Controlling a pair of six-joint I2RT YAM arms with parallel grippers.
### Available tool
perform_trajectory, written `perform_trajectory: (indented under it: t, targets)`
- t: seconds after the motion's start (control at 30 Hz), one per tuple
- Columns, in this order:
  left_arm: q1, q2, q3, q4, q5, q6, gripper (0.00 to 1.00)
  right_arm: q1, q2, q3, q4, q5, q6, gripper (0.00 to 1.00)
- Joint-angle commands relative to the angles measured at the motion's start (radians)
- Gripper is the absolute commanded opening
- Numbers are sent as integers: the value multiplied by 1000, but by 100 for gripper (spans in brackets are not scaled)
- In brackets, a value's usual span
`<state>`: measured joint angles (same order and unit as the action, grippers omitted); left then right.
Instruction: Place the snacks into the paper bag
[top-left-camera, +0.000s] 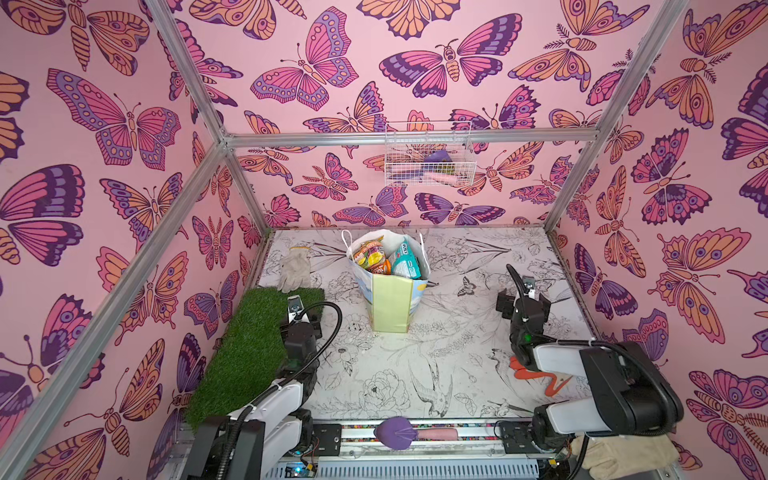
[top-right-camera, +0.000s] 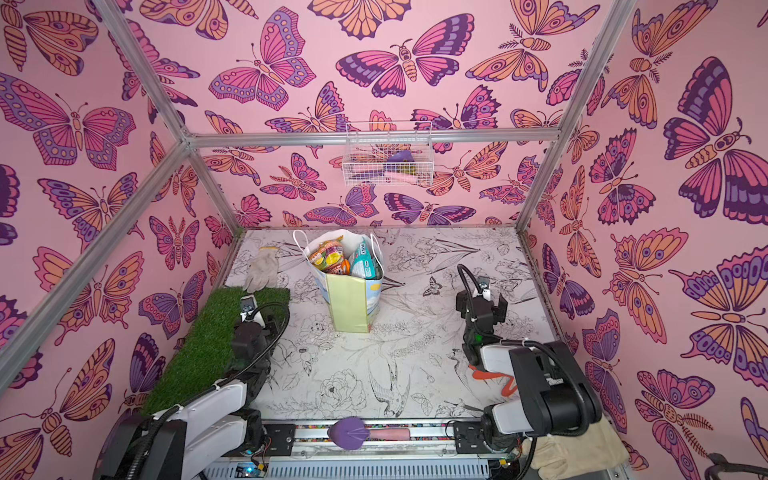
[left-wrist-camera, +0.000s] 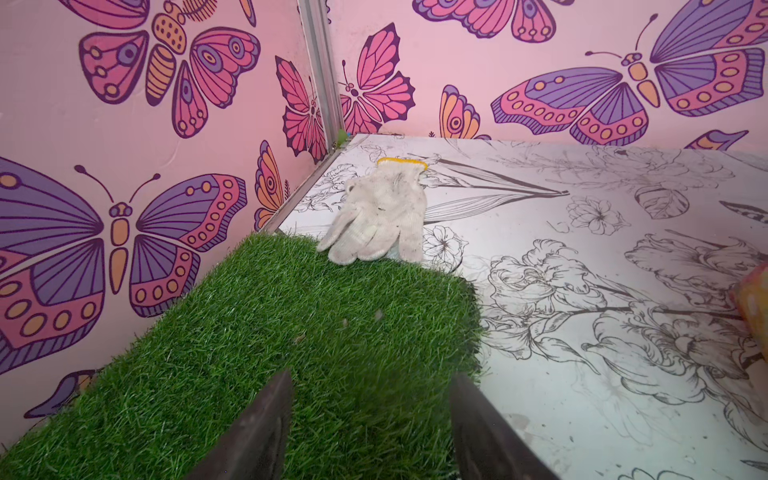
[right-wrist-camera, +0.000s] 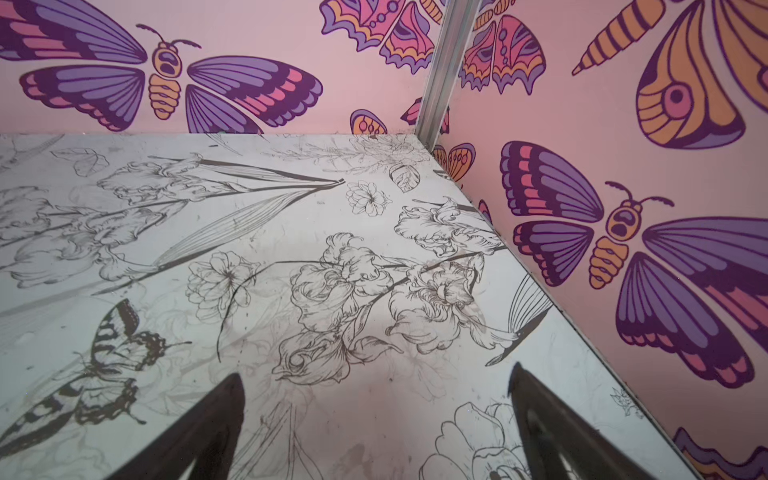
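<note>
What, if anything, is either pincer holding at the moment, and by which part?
Nothing. The left pincer stands open over the grass mat, the right pincer open over the table; both are empty.

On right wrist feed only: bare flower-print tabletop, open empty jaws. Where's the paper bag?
Observer: The tall paper gift bag with pale yellow-green sides stands upright mid-table, toward the back wall.
Operator: Anything in it?
Observer: Yes, shiny snack packets, orange-yellow and teal, show in its open top in both top views.
Operator: Left gripper holding one?
Observer: No. Left gripper is open and empty above the green artificial-grass mat.
</note>
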<state>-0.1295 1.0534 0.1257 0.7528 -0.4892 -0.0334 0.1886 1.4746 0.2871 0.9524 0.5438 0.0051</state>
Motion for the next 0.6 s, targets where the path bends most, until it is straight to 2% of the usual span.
perform_trajectory:
  t: [0.0, 0.07, 0.17, 0.3, 0.57]
  targets:
    - [13, 32, -15, 117, 18, 9, 63, -1, 4, -28, 161, 6, -6, 99]
    - [12, 64, -21, 172, 21, 10, 63, -3, -43, -4, 40, -1, 15, 99]
    - [14, 110, -30, 251, 45, 13, 64, -3, -16, -15, 104, 1, -1, 99]
    - [14, 150, -30, 304, 49, 9, 64, -3, -38, -10, 58, -6, 6, 99]
    - [14, 227, -50, 443, 72, 23, 66, 0, -37, -30, 100, -7, -2, 99]
